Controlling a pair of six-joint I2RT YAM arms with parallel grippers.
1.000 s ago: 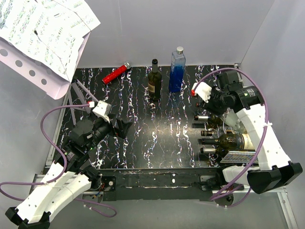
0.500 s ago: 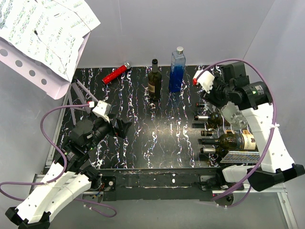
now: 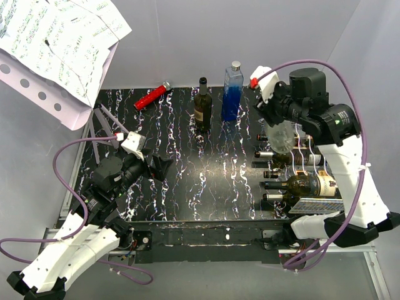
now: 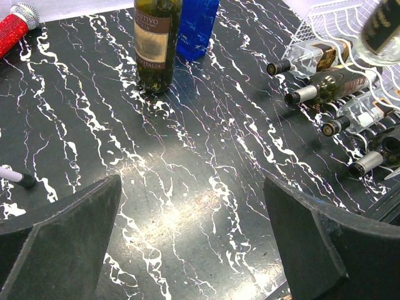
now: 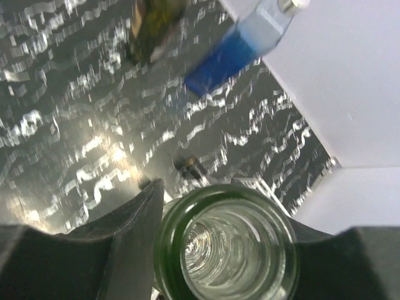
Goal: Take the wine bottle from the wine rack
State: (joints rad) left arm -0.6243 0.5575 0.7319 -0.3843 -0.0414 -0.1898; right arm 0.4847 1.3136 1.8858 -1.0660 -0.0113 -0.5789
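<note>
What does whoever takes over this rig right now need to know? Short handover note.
Left end effector: open, empty, hovering over the tabletop, away from the wine rack.
Right end effector: shut on a clear glass wine bottle, held raised above the rack's far part.
Done: bottle gripped and, as far as the top view shows, off the rack's wires.
Left: carry it clear of the rack and set it on the tabletop.
Other bottles lie on the rack.

I see pale grey walls (image 3: 187, 37) behind and to the right of the right gripper (image 3: 276, 124). Left of it and below, the black white-veined tabletop (image 3: 181, 125) carries a bright glare (image 4: 187, 206); printed paper (image 3: 56, 37) hangs far left.
</note>
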